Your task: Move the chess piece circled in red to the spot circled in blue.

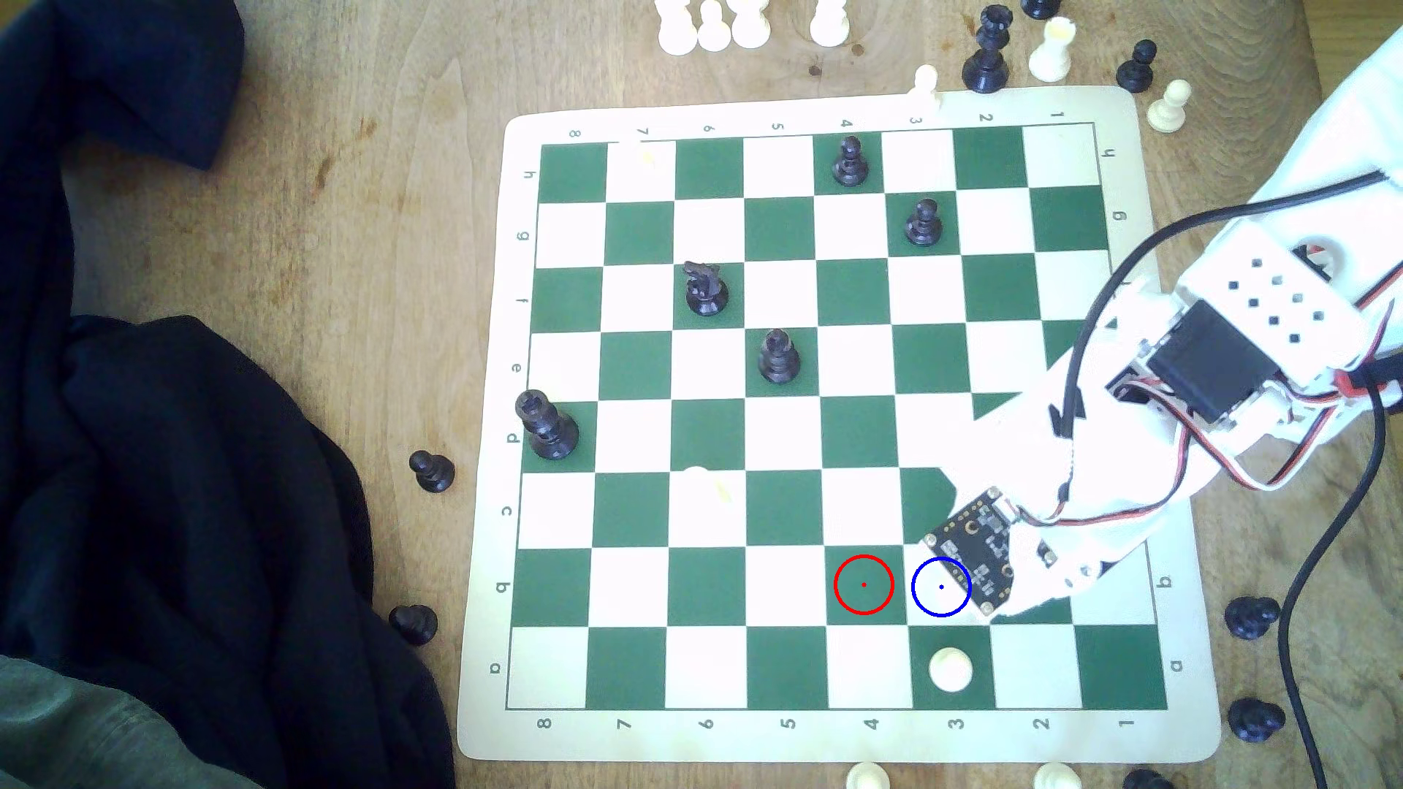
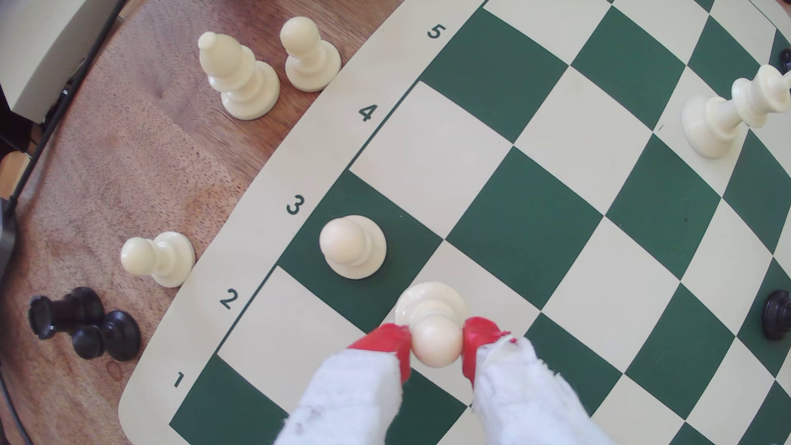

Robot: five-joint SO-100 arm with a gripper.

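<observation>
Down near the board's [image 1: 1184,455] corner by the 3 file, gripper [image 2: 435,348] clamped on a cream pawn [image 2: 432,329], red fingertips [image 2: 396,340] pinching its round head from both sides. Pawn's base sitting over a white square, one up from the edge row; can't tell if touching or just off the surface. In the exterior view, arm [image 1: 1139,425] hanging right over the blue ring [image 1: 941,586], red ring [image 1: 864,585] just beside it on an empty green square. Another cream pawn [image 1: 950,669] on the green square next door in row a.
</observation>
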